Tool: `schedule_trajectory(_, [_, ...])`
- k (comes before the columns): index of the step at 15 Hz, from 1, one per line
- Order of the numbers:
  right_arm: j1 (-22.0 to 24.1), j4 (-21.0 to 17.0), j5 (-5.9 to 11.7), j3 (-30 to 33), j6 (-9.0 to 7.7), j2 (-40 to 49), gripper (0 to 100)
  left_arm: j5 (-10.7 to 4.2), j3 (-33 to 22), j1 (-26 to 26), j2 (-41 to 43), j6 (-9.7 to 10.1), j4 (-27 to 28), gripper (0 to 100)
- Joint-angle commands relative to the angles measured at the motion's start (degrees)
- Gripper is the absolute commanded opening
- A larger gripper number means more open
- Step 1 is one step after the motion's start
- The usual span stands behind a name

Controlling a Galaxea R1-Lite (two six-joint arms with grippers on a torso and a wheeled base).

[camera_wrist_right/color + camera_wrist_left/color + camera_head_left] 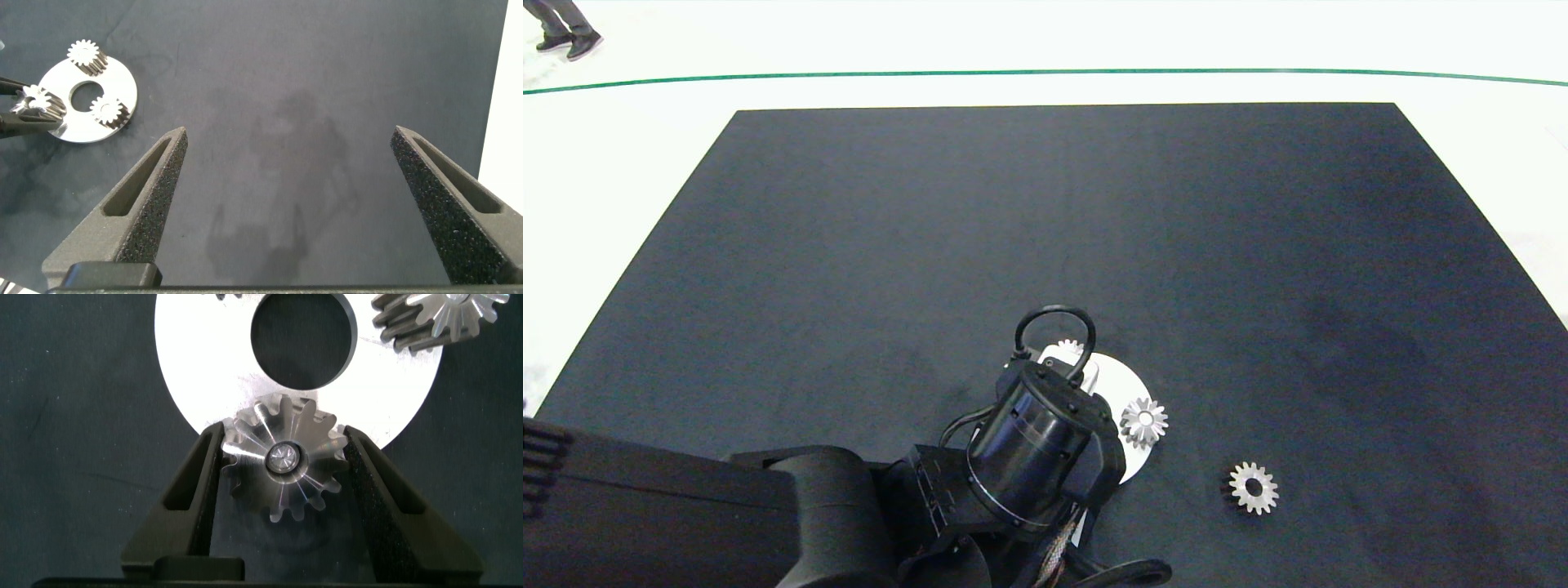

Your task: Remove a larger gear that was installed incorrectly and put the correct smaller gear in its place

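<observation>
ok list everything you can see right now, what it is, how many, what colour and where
larger gear: one, silver, at the plate's edge, between the left gripper's fingers
other pointed-tooth gears: two, silver, on the plate
smaller gear: one, silver with wide bore, on the mat, right of the plate
plate: one, white disc with a round centre hole, on the mat
mat: one, black, covering the table
green line: one, on the white floor beyond the mat
person's shoes: dark, top left corner
left gripper: dark, fingers around the larger gear
right gripper: dark, open above bare mat
</observation>
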State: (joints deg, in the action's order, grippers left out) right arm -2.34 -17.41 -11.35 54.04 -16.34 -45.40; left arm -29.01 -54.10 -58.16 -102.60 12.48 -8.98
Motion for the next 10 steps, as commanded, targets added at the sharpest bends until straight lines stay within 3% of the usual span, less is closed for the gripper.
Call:
schedule_trajectory(1, [-0.03, -0.08, -0.08, 0.01, -0.1, 0.05, 100, -0.17, 0.14, -0.11, -0.41, 0.09, -0.07, 55])
schedule_trajectory(7, [-0.03, -0.08, -0.08, -0.08, -0.1, -0.04, 100, -0.25, 0.14, -0.02, -0.59, 0.09, -0.24, 55])
schedule_trajectory(10, [-0.03, -0.08, -0.08, -0.08, -0.1, -0.04, 100, -0.25, 0.14, 0.15, -0.32, 0.09, -0.24, 50])
